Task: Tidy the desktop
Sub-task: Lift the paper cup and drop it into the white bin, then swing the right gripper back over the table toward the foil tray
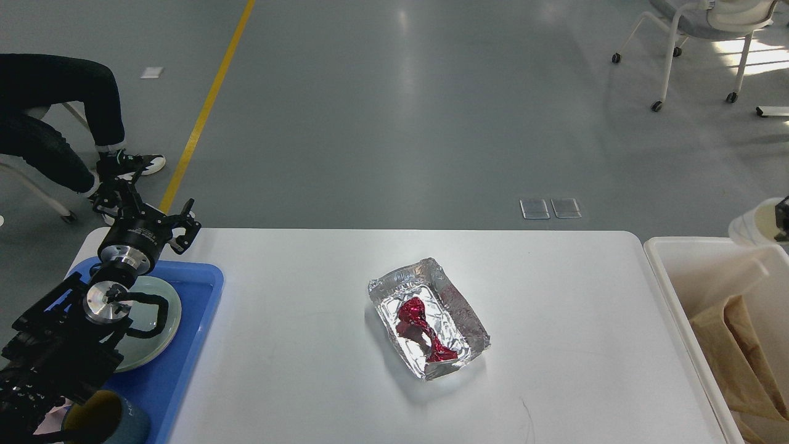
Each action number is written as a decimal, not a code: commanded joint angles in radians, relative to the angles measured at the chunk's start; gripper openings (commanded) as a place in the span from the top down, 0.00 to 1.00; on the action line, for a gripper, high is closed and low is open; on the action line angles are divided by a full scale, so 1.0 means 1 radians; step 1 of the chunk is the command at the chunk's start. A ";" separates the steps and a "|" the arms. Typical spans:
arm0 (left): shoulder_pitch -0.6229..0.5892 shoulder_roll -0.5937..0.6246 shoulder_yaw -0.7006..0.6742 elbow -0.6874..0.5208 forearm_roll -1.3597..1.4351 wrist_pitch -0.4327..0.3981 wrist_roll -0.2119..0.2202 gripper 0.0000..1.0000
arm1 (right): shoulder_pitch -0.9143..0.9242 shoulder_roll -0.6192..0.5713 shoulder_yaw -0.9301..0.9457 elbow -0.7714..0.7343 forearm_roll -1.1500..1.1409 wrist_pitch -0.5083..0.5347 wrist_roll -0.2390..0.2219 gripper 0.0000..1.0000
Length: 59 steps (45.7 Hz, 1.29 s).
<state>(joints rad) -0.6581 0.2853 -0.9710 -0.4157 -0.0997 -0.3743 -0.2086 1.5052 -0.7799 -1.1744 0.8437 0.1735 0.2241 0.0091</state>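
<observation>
The white desktop [290, 345] holds a crumpled foil tray [459, 296] near its middle, with a red crumpled wrapper [424, 330] lying inside. My left gripper [145, 208] hovers open and empty over the table's far left corner, above the blue tray. At the right edge of the view a white paper cup [753, 226] sits in the air just above the bin's far rim. Only a sliver of my right gripper [784, 219] shows at the cup's mouth, and its fingers cannot be made out.
A blue tray [191, 357] at the left carries a pale green plate [157, 327] and a dark mug [111, 420]. A cream bin [690, 271] with brown paper [736, 345] stands off the table's right end. A seated person [55, 117] is at far left.
</observation>
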 commanded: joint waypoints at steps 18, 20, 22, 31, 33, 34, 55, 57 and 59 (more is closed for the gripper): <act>0.000 0.000 0.000 0.000 0.000 0.000 0.000 0.03 | -0.477 0.013 0.271 -0.178 -0.002 -0.239 0.002 0.00; 0.000 0.000 0.000 0.000 0.000 0.000 0.000 0.03 | -0.471 0.013 0.272 -0.175 -0.002 -0.236 0.002 0.00; 0.000 0.000 0.000 0.000 0.000 0.000 0.000 0.03 | -0.462 0.016 0.272 -0.167 -0.002 -0.235 0.003 0.00; 0.000 0.000 0.000 0.000 0.000 0.000 0.000 0.03 | -0.223 0.027 0.251 -0.063 -0.012 -0.189 0.002 0.00; 0.000 0.000 0.000 0.000 0.000 0.000 0.000 0.03 | -0.151 0.027 0.231 -0.025 -0.020 -0.152 0.000 0.00; 0.000 0.000 0.000 0.000 0.000 0.000 0.000 0.03 | -0.117 0.031 0.214 -0.009 -0.020 -0.129 0.000 0.00; 0.000 0.000 0.000 0.000 0.000 0.000 0.000 0.03 | 0.457 0.379 0.044 0.058 -0.020 0.495 0.002 0.00; 0.000 0.000 0.000 0.000 0.000 0.000 0.000 0.03 | 0.493 0.406 0.044 0.070 -0.020 0.540 0.002 0.00; 0.000 0.000 0.000 0.000 0.000 0.000 0.000 0.03 | 0.533 0.422 0.044 0.089 -0.020 0.575 0.002 0.00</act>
<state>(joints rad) -0.6581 0.2853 -0.9710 -0.4157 -0.0997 -0.3743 -0.2086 1.9435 -0.4159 -1.1292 0.8985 0.1539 0.6857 0.0106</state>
